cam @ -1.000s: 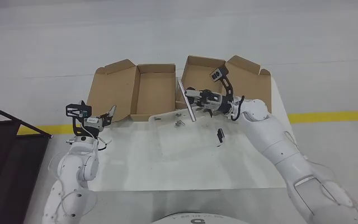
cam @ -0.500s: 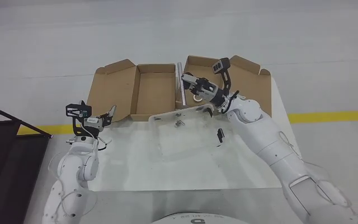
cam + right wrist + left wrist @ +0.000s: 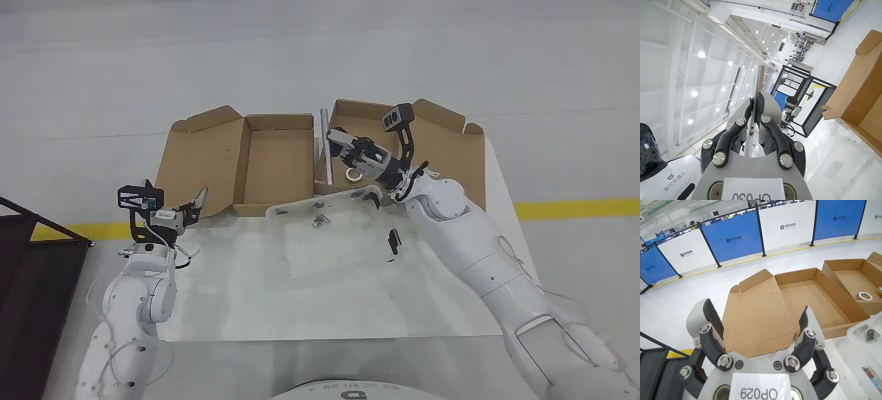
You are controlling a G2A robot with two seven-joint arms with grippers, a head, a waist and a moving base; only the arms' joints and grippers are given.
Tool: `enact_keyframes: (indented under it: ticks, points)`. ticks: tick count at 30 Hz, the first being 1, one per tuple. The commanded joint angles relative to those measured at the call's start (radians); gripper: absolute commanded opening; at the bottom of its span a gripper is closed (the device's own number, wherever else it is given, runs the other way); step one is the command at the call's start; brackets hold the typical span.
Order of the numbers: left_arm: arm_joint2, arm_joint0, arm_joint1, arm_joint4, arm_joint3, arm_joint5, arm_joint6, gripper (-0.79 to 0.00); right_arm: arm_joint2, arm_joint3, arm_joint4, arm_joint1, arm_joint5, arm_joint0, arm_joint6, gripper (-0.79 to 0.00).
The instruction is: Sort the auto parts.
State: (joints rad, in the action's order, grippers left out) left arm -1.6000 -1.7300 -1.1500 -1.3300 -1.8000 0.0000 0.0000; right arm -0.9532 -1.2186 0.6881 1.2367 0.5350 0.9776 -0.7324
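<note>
On the white table (image 3: 250, 300), top view, you have:
- Two open brown cardboard boxes side by side at the far edge, a left box (image 3: 275, 165) and a right box (image 3: 440, 150).
- The right gripper (image 3: 332, 150), pinching a long silver metal bar (image 3: 323, 122). The bar lies along the seam between the two boxes. You cannot tell whether it touches the cardboard.
- One silver metal ring (image 3: 352, 172) inside the right box, just beside that gripper.
- One clear plastic tray (image 3: 330, 262) in front of the boxes. It holds small grey metal pieces (image 3: 320, 218) near its far rim and one small black part (image 3: 393, 240) toward the right arm's side.
- The left gripper (image 3: 195, 202) at the table's left edge, well apart from the tray and near the left box's outer flap (image 3: 200, 160).

Left wrist view, for your check:
- The left gripper's fingers are spread wide, with nothing between the ribbed black pads (image 3: 713, 317).
- The flap and the left box lie beyond them.
- The silver metal ring lies flat on the right box's floor.
- One grey metal block (image 3: 871, 335) lies in the tray near its far rim.

Right wrist view, for your check:
- The right gripper's fingers are pressed onto the silver metal bar from both sides.
- The bar runs out well past the fingertips.
- A brown box wall and the clear plastic tray lie off to one side.
</note>
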Motion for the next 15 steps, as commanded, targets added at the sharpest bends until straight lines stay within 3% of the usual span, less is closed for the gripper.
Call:
enact_keyframes:
  ticks: [1,7,11,13,15]
  points:
    - [0.0,0.0,0.0,0.0,0.0,0.0,0.0,0.0,0.0,0.0,0.0,0.0,0.0,0.0,0.0,-0.785]
    - [0.02,-0.01,0.002,-0.096,-0.031,-0.03,0.062,0.0,-0.016,-0.04,-0.036,0.0,-0.02,0.024,0.031,-0.785]
    - [0.014,-0.041,0.012,-0.087,-0.07,-0.227,0.036,0.0,-0.015,-0.068,-0.096,0.0,-0.021,0.032,0.03,-0.785]
    - [-0.005,-0.057,0.02,0.056,-0.075,-0.409,-0.076,0.0,-0.015,-0.084,-0.121,0.0,-0.022,0.039,0.033,-0.785]
    - [-0.042,-0.048,0.025,0.187,-0.075,-0.485,-0.172,0.0,-0.019,-0.096,-0.132,0.0,-0.025,0.045,0.029,-0.785]
